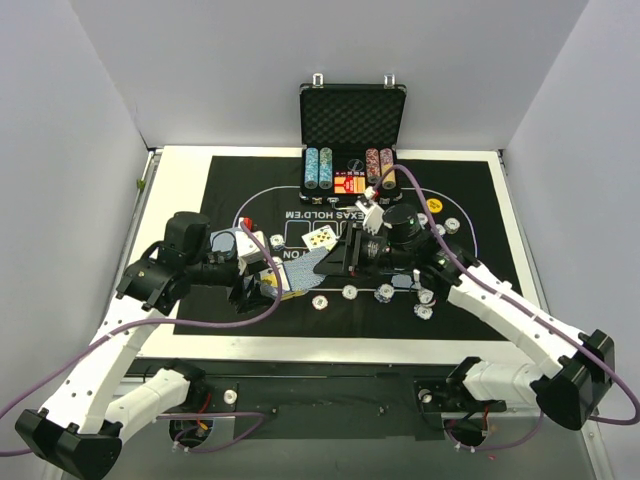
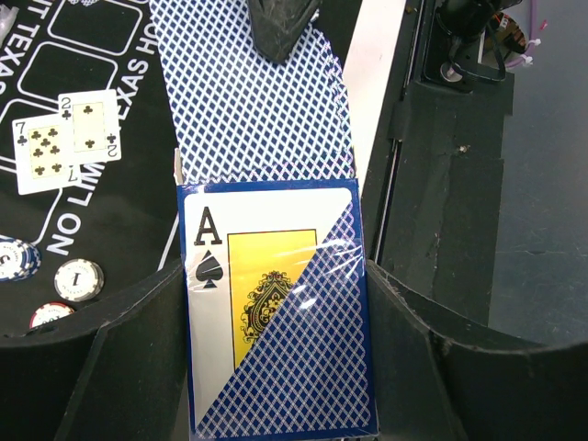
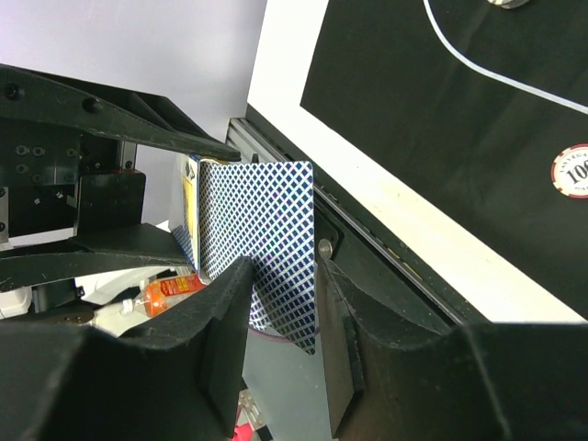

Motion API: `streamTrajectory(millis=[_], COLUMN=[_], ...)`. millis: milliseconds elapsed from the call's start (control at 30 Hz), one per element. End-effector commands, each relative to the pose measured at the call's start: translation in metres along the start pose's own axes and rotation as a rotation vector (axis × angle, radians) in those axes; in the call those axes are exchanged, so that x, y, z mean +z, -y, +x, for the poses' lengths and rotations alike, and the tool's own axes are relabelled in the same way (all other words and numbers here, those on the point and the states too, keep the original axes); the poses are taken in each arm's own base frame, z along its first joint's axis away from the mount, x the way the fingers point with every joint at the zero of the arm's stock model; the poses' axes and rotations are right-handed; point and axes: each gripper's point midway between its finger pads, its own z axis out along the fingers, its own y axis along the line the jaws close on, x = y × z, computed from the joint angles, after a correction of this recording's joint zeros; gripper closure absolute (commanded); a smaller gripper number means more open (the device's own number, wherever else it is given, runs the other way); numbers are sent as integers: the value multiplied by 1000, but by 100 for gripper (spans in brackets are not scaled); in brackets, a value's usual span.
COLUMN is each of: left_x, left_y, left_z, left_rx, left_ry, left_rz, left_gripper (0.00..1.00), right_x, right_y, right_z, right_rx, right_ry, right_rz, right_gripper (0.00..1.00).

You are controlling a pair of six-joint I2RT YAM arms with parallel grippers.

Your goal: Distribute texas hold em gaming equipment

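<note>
My left gripper [image 1: 262, 288] [image 2: 276, 276] is shut on a plastic-wrapped deck of cards [image 2: 276, 312] showing an ace of spades. Several blue-backed cards stick far out of the deck's top. My right gripper [image 1: 320, 268] [image 3: 283, 276] reaches in from the right and straddles those cards [image 3: 276, 211]. A gap shows between its jaws, and the cards lie close to the right finger [image 3: 335, 312]. A seven and a two of clubs [image 2: 64, 138] lie face up on the mat. Several chips [image 1: 385, 293] lie along the mat's near edge.
The open black case [image 1: 352, 110] stands at the back with chip stacks [image 1: 318, 168] in it. A yellow button disc [image 1: 434, 205] and more chips [image 1: 452, 225] lie at the mat's right. Three chips [image 2: 78, 278] lie left of the deck. The black mat [image 1: 220, 200] covers the table's middle.
</note>
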Motion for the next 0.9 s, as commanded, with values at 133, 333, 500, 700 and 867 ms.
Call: streamTrajectory(millis=[133, 333, 500, 700, 867], left_x=[-4, -5, -5, -4, -4], left_y=[8, 8, 8, 8, 9], left_z=[-25, -24, -23, -22, -21], left_rx=[65, 66, 67, 66, 64], left_ry=[85, 81, 78, 77, 76], left_rz=[28, 25, 24, 26, 27], left_gripper=[100, 100, 100, 100, 100], right_x=[-15, -23, -31, -47, -73], right_y=[9, 12, 9, 5, -4], right_z=[-3, -5, -12, -18, -41], right_rx=[-20, -21, -26, -49, -120], right_ry=[23, 31, 53, 67, 140], right_rz=[24, 39, 38, 51, 69], right_gripper=[71, 90, 99, 99, 100])
